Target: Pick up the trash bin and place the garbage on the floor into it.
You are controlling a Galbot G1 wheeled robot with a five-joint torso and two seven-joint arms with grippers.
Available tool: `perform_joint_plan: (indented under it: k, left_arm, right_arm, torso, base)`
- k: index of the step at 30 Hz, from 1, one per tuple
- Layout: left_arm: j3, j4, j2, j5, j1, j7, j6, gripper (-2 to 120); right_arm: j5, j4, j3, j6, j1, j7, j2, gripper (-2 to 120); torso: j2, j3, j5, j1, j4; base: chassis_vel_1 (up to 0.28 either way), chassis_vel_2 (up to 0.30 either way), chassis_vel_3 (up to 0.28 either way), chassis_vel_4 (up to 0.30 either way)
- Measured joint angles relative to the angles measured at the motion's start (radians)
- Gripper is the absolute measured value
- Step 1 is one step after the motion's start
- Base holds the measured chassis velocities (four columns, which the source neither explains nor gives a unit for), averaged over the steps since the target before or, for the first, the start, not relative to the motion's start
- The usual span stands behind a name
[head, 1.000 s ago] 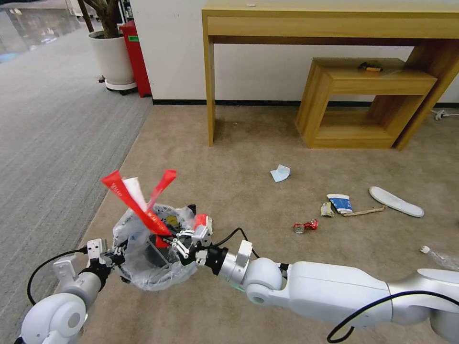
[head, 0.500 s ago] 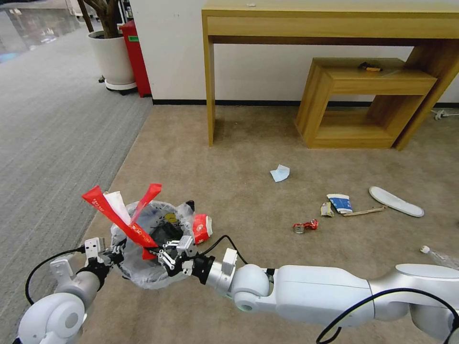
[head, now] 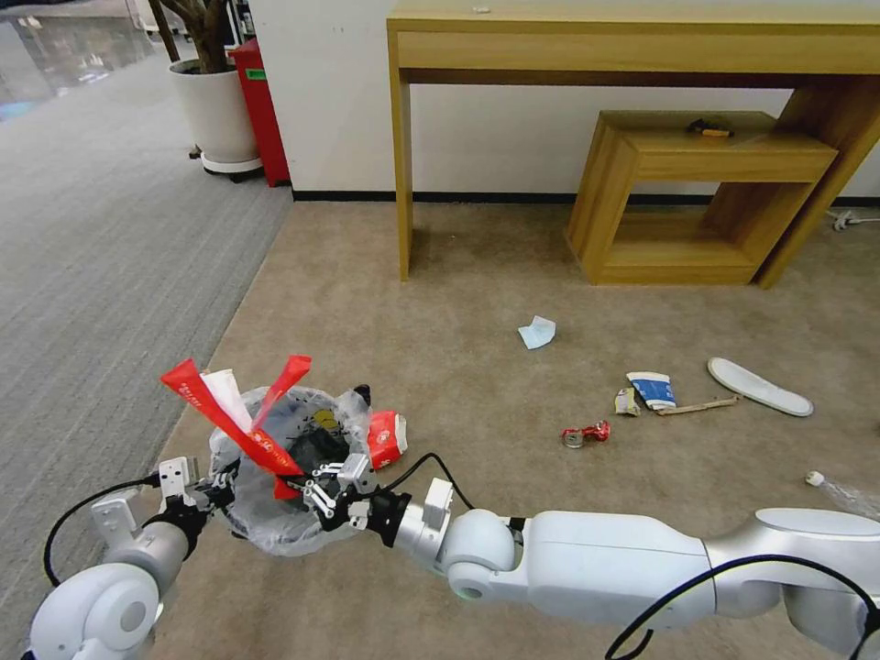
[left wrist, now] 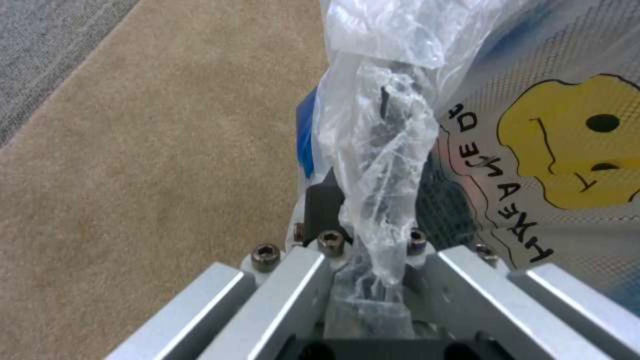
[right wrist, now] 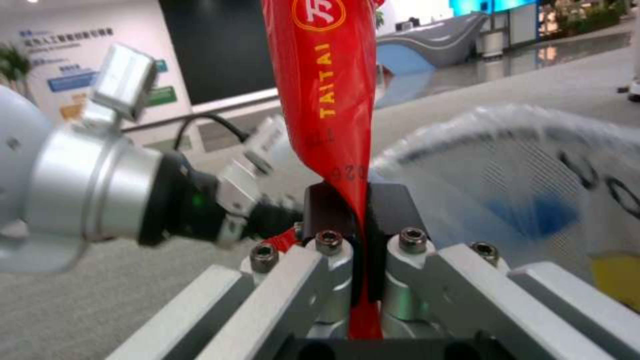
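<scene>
We log the right gripper (head: 302, 484) first: its two dark pads (right wrist: 333, 205) are clamped on a long red wrapper (head: 234, 417), which sticks up and out over the rim of the trash bin (head: 284, 522). A second red strip (head: 284, 380) crosses it, with one white piece (head: 225, 390) between them.

The left gripper (head: 215, 490) is pinched onto the bin's rim and bag liner (left wrist: 380, 165) on the side opposite, holding the bin above the floor (head: 440, 302). The liner carries one yellow face print with black lettering. One red-and-white packet (head: 387, 438) sits at the bin's right edge, against the bag.

Litter on the beige carpet, counted: one pale tissue (head: 537, 332), one red crushed can (head: 585, 434), one blue-white paper cup (head: 653, 389) with one small crumpled scrap (head: 627, 401) just beside it, one wooden stick (head: 697, 405), one white slipper (head: 759, 386), one clear bottle (head: 839, 493) near the right arm.

Room: beige carpet meets grey striped carpet (head: 82, 247) to our left. One tall wooden table (head: 632, 46) stands against the white wall, one lower wooden shelf unit (head: 706, 197) under it. One potted plant (head: 213, 101) and one red box (head: 258, 110) stand by the corner.
</scene>
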Motion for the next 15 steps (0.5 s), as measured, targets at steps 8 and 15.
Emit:
perform_joint_plan:
  k: [8,15]
  left_arm:
    - [0.015,0.004,-0.003,0.009,0.000,0.004,-0.001,0]
    - [0.025,-0.009,-0.007,0.012,0.002,0.004,0.000,0]
  right_arm:
    - [-0.014,-0.018,0.013,0.007,0.001,-0.022,-0.047,0]
    - [-0.025,-0.047,0.020,0.008,0.019,-0.022,-0.039,0]
  torso:
    - [0.000,0.000,0.0000,0.000,0.0000]
    - [0.000,0.000,0.0001,0.000,0.0000]
  base:
    - [0.000,0.000,0.000,0.000]
    - [0.000,0.000,0.000,0.000]
